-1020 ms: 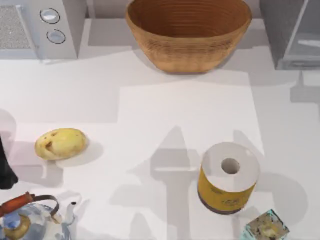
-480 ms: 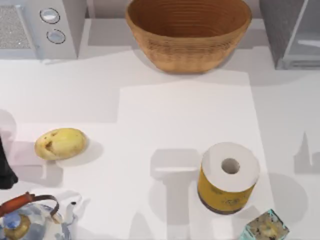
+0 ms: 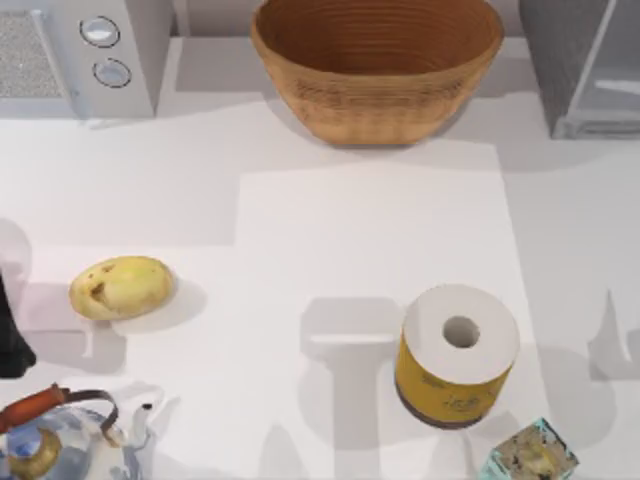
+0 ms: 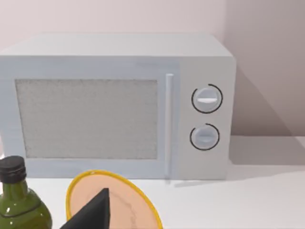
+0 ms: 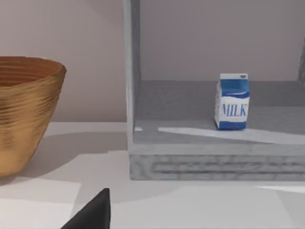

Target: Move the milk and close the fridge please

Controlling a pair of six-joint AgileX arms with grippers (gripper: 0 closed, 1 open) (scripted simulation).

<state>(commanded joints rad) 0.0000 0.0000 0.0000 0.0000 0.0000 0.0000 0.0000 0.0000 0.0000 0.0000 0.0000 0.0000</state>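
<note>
"MILK" on the milk

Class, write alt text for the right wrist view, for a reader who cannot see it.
A small blue-and-white milk carton stands upright on the grey floor inside the open fridge, set back from its front edge. To one side on the white table sits a woven basket, and a dark tip of the right gripper juts into the foreground.

Overhead view; wrist views facing appliances.
</note>
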